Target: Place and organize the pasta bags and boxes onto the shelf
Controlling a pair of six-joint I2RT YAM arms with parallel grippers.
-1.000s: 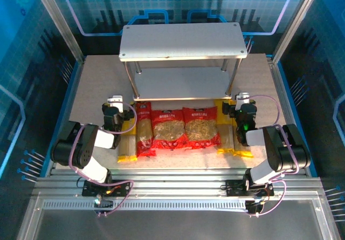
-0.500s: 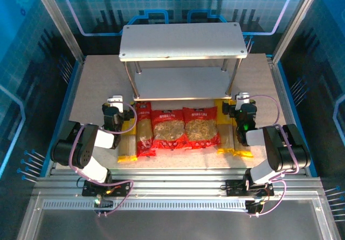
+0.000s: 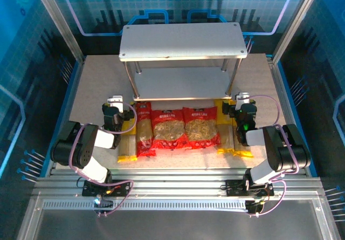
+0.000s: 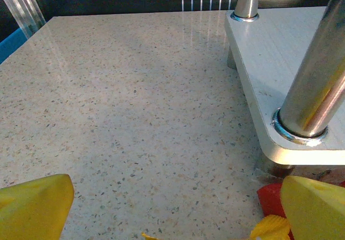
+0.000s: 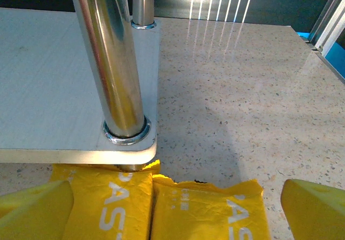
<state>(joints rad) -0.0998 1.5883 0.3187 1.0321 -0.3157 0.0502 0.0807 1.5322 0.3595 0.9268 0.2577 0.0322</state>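
The left end effector (image 3: 114, 110) and right end effector (image 3: 242, 109) both stand released, jaws wide, low over the worktop (image 3: 97, 89). Between them, below frame centre, the pasta boxes (image 3: 144, 135) and bags (image 3: 185, 127) lie flat in a row, just in front of the shelf (image 3: 183, 40).

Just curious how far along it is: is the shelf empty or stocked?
Empty. The shelf is bare on both levels; the pasta packs lie flat in a row on the table in front of it.
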